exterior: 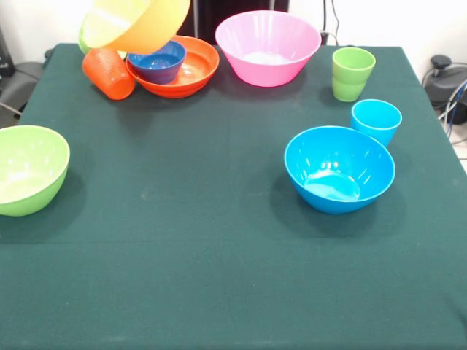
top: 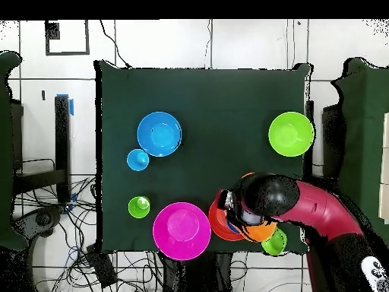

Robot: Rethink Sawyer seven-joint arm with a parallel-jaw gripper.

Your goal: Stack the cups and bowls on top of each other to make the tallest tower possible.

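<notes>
The large orange bowl (exterior: pixel 135 22) hangs tilted at the far left, above the orange cup (exterior: pixel 108 73), which leans on its side. A small green bowl (exterior: pixel 83 40) peeks out behind them. The small dark blue bowl (exterior: pixel 157 62) sits inside the red-orange bowl (exterior: pixel 191 73). The pink bowl (exterior: pixel 266 47), lime green cup (exterior: pixel 352 73), light blue cup (exterior: pixel 376 120), blue bowl (exterior: pixel 339 168) and lime green bowl (exterior: pixel 29 169) stand apart. In the overhead view the arm (top: pixel 311 207) covers the orange bowl (top: pixel 262 231), with my gripper (top: pixel 228 202) at its end; its state is hidden.
The table has a dark green cloth (exterior: pixel 182 240). Cables and dark equipment (exterior: pixel 441 76) lie off the table's right side. In the overhead view the small green bowl (top: pixel 274 242) sits close to the table's edge by the arm.
</notes>
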